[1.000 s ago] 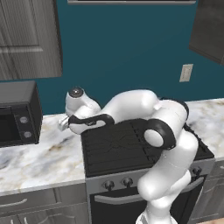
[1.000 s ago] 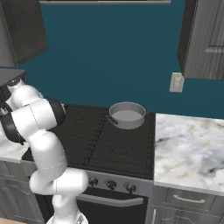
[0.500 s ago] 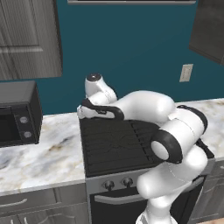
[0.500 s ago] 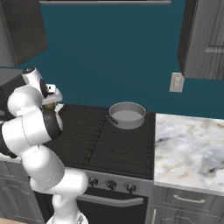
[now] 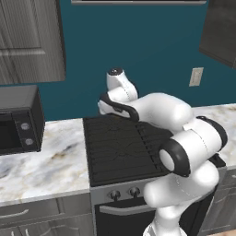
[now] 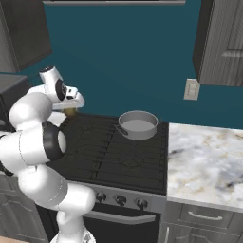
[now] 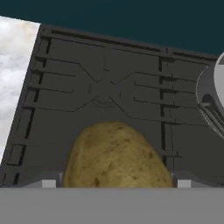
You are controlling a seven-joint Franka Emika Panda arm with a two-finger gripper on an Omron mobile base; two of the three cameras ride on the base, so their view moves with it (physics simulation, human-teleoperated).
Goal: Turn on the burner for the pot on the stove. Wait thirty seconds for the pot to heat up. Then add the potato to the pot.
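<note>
The olive-brown potato [image 7: 116, 157] sits between my gripper's fingers and takes up the lower middle of the hand view. My gripper [image 6: 70, 108] is shut on the potato [image 6: 70, 112] and hangs above the back left corner of the black stove [image 6: 109, 147]. The grey metal pot [image 6: 137, 124] stands on the back right burner, well to the gripper's right, and nothing lies in its pale inside. Its rim [image 7: 214, 100] shows at the right edge of the hand view. In the left base view my arm hides the pot and the gripper's fingers.
Round knobs [image 6: 118, 199] line the stove's grey front panel above the oven handle. A dark microwave [image 5: 18, 120] stands on the marble counter [image 5: 41, 161] left of the stove. More counter [image 6: 204, 166] lies to the right, with a wall outlet [image 6: 191, 89] above it.
My arm has swung right, from above the counter by the microwave to over the stove's back left corner, carrying the potato. The pot has not moved.
</note>
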